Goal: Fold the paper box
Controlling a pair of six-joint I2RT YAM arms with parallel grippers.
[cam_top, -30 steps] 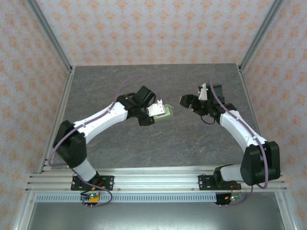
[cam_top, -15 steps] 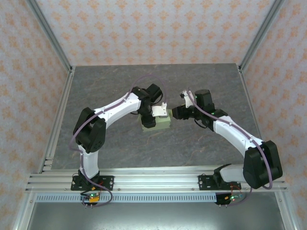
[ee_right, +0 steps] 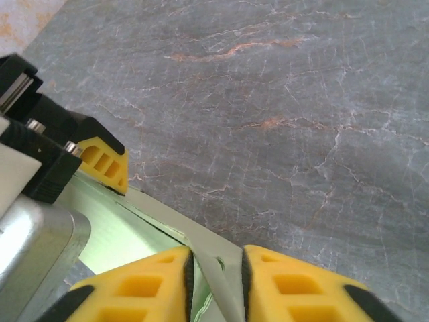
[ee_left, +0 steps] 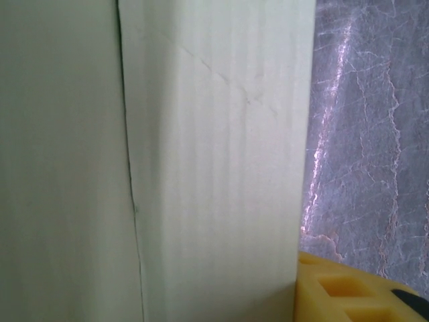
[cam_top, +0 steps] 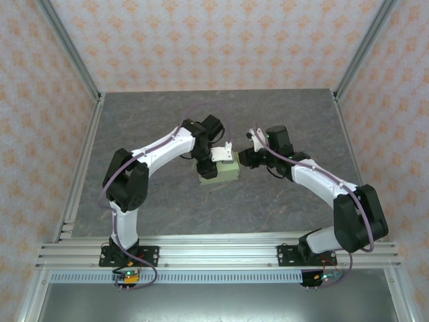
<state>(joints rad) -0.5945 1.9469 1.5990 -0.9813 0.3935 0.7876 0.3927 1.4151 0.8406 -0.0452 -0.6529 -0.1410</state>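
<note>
The paper box (cam_top: pixel 224 172) is a pale green, partly folded card at the middle of the table. My left gripper (cam_top: pixel 213 163) reaches down onto it from behind and is part open. In the left wrist view the creased card (ee_left: pixel 214 168) fills most of the picture, with one yellow finger (ee_left: pixel 348 295) beside it. My right gripper (cam_top: pixel 242 159) sits at the box's right edge. Its yellow fingers (ee_right: pixel 134 282) are closing on a thin flap of the box (ee_right: pixel 218 258). The left arm's yellow finger (ee_right: pixel 104 161) rests on the card's far edge.
The grey marble-patterned table top (cam_top: pixel 281 114) stretches around the box. Aluminium frame posts (cam_top: pixel 67 47) and patterned walls enclose it. Both arms arch inward and meet at the centre, their cables (cam_top: pixel 208 107) looping above.
The left arm has brought the box from up in the air down to the table's middle. The right gripper has swung left to the box's right edge and is closing on its flap.
</note>
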